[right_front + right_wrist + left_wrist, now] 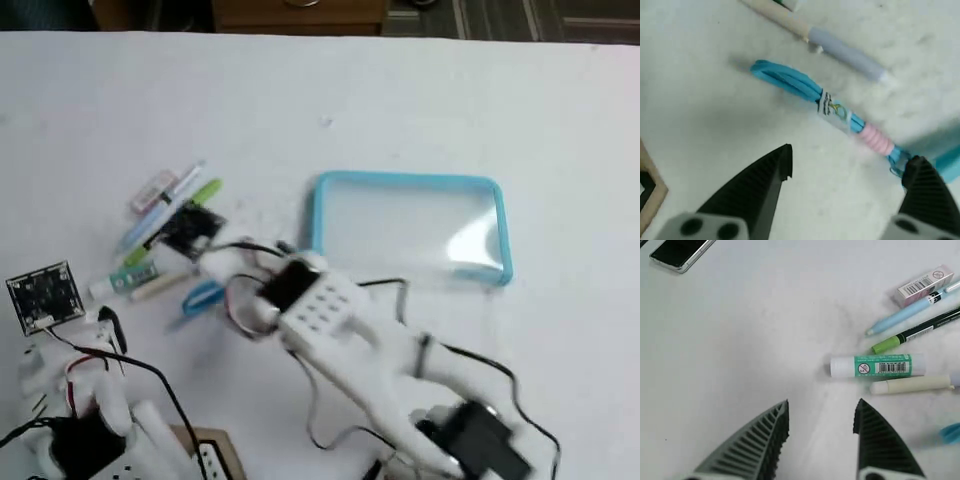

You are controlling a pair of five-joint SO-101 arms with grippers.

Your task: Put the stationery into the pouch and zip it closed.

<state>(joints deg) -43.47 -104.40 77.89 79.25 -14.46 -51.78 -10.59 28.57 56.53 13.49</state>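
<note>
In the high view the left arm sits at about 7 o'clock on the table (pixel 450 100). The left gripper (pixel 822 409) hangs over bare tabletop with jaws moderately spread, gripping and touching nothing. Near its tips lie the loose stationery: a glue stick (pixel 877 365), a cream pen (pixel 912 385) just beside it, then a green marker (pixel 915 332), a light blue pen (pixel 905 315) and a pink eraser (pixel 925 285). The whole cluster is at roughly 9 o'clock from the pouch (pixel 408 180) and well apart from it. A blue strap (pixel 790 80) with a pink bead lies between cluster and pouch, at about 5 o'clock from the pens. The right gripper (pixel 850 157) hovers over it, jaws spread wide on either side of the beaded end, pinching nothing. The blue-rimmed pouch lies flat near the table's centre, and glare hides whether its zip is open. This looks like the very start of the task, since every item is outside the pouch. The next move probably calls for the right gripper to drop and close on the strap or the cream pen, keeping the thin target centred so it does not slip out.
</note>
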